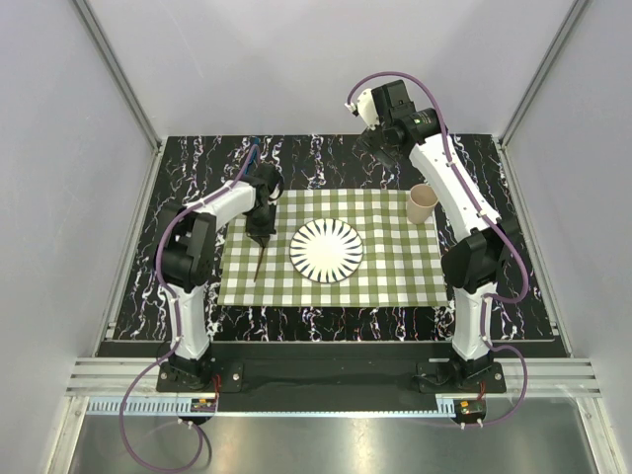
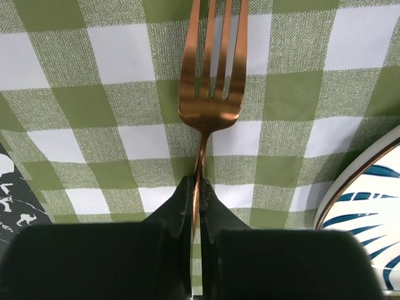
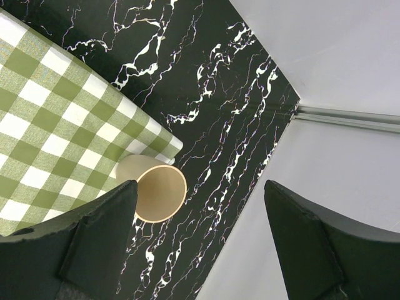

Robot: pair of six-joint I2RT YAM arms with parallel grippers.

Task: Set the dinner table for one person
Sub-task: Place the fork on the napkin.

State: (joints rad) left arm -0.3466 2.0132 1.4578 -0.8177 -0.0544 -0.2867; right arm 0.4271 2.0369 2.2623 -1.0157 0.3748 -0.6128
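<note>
The step in hand looks like laying the fork (image 2: 209, 94) to the left of the plate (image 1: 326, 251). The left pincer (image 2: 197, 187) is closed almost completely, its two fingers pinching the thin copper handle from either side, with the tines pointing away from it toward the far edge. The fork sits over the left part of the cloth (image 1: 395, 276), beside the plate and not touching it. Whether the tines already rest on the cloth I cannot tell.

To do this well, lower the fork until its whole length lies flat on the cloth, parallel to the cloth's left edge and with a clear gap to the plate's rim. Open only once it is down, so it does not drop or twist. Then lift straight up, so the fingers do not drag the handle askew.

The right pincer (image 3: 197, 194) stands wide open and holds nothing. It hangs high over the far right corner of the surface (image 1: 326, 158), above the cup (image 3: 159, 187), which stands at the cloth's far right corner.

The surface, black with white veins, lies under the cloth, with both arm bases along its near edge.
</note>
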